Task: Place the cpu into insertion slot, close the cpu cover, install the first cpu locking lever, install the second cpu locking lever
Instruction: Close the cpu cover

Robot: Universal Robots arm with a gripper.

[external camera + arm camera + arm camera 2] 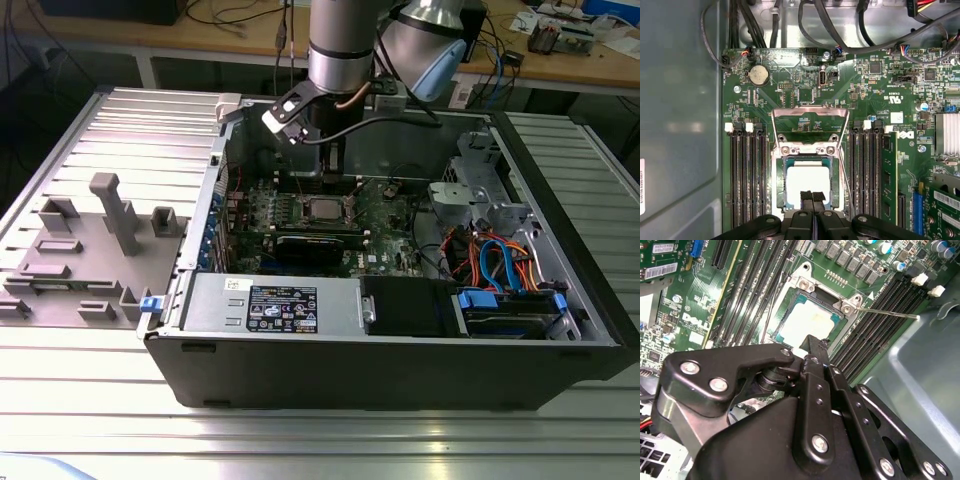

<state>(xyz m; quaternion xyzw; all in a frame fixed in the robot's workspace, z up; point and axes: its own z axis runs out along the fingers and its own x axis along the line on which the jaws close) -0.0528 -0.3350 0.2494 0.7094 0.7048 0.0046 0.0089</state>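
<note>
- Robot arm [340,45] in the upper centre of the exterior view, reaching down into an open computer case [350,370] on a ribbed metal table [300,440].
- Gripper [812,196] low over the motherboard, directly above the near edge of the cpu [808,180] in the first wrist view.
- Jaws narrow, the two black fingertips [806,196] pressed almost together, nothing visible between them.
- Cpu flat inside the insertion slot [781,180], pale metal top facing up, square to the socket; not held by the gripper.
- Same cpu in the centre of the exterior view [322,210], just above a long black expansion card [320,245] in the frame.
- In the second wrist view, fingertip ends right at one edge of the cpu [807,322]; contact or a small gap, impossible to tell.
- Cpu cover [810,111] open, swung up and back from the socket on its hinge, green board showing through its square window.
- Thin metal locking lever [887,313] unlatched, standing out sideways from a corner of the socket, across the neighbouring memory slots.
- Long black memory slots [747,180] in rows on both sides of the socket, white clips at their ends.
- Round coin cell [759,75] on the board beyond the raised cover, dark cables past it along the case wall.
- Grey plastic fixtures [110,210] on the table at the exterior view's left, well apart from the case opening.
</note>
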